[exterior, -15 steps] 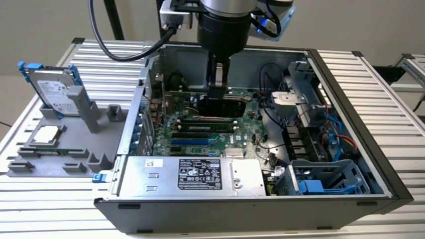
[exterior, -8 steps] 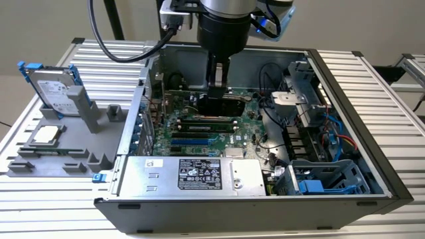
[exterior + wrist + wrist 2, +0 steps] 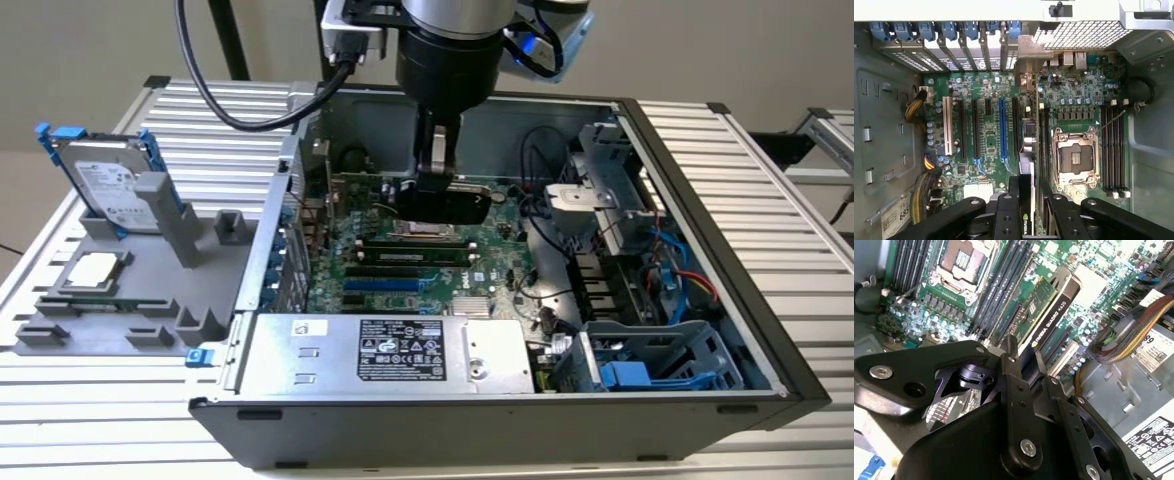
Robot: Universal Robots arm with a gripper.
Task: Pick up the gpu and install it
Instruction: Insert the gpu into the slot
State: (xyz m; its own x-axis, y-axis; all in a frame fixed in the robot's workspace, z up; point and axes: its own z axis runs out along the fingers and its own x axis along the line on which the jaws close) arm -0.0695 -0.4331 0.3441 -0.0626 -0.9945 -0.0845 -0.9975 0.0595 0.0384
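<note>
Above the motherboard (image 3: 400,262) inside the open computer case (image 3: 694,300), the end effector (image 3: 1026,360) grips the gpu (image 3: 1051,315) edge-on between its fingers. Its silver bracket (image 3: 1026,75) faces the rear slot covers (image 3: 954,45)

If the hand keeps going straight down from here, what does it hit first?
Most likely the motherboard. The hand points down into the open case, shut on the gpu, so the card's lower edge would meet the board's slots before the fingers do. Which slot is unclear; depth is hard to judge.
</note>
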